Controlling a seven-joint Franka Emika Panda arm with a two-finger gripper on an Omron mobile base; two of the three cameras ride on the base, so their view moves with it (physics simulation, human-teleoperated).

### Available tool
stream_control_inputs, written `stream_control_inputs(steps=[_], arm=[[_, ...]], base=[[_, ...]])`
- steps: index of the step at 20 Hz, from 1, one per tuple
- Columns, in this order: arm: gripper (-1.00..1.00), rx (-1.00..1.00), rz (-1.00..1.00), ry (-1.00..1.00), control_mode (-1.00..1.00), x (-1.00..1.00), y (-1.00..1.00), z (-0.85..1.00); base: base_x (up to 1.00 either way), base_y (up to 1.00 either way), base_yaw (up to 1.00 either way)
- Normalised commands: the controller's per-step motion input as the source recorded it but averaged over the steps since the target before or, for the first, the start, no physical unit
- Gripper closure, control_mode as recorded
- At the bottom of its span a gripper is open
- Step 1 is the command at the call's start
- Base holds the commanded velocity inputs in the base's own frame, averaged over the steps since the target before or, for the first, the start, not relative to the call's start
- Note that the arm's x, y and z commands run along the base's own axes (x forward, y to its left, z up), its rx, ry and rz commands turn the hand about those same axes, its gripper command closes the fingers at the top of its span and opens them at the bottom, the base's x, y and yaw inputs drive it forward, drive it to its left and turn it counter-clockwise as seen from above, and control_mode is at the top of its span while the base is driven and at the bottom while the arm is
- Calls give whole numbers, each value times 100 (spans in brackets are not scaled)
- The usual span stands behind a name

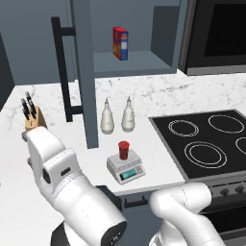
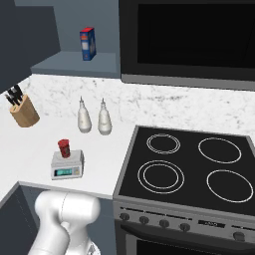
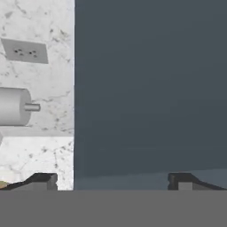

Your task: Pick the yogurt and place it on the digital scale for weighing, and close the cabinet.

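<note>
White marble bench (image 1: pixel 158 139) ran under a dark grey-blue cabinet (image 1: pixel 82 72) and beside a black stovetop (image 1: pixel 211 139) at the right; the cabinet door stood open, swung out toward the near side, its black bar handle (image 1: pixel 61 67) on the left face; a red-and-blue box (image 1: pixel 120 43) stood upright on the cabinet shelf. The yogurt (image 1: pixel 124 150) stood upright on the top plate of the digital scale (image 1: pixel 126 168), which sat near the bench's front edge, teal display facing near; two white bottles (image 1: pixel 117 115) stood side by side behind the scale, apart from it; a knife block (image 1: pixel 32 117) stood at the far left of the bench. The pincer (image 3: pixel 113 181) was spread wide and held nothing, its fingertips (image 3: pixel 42 181) in free air, pointing toward the wall cabinets at the left.
</note>
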Motion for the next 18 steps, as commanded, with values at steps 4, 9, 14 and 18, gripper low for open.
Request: stream_control_inputs(steps=[4,9,14,18], arm=[[-100,1,-24,0,-100,27,6,0],[-100,3,-22,0,-100,20,0,0],[-100,6,-24,0,-100,6,-1,1],[-100,13,-12,0,-100,0,-25,10]], base=[[0,0,0],[0,0,0],[0,0,0],[0,0,0]])
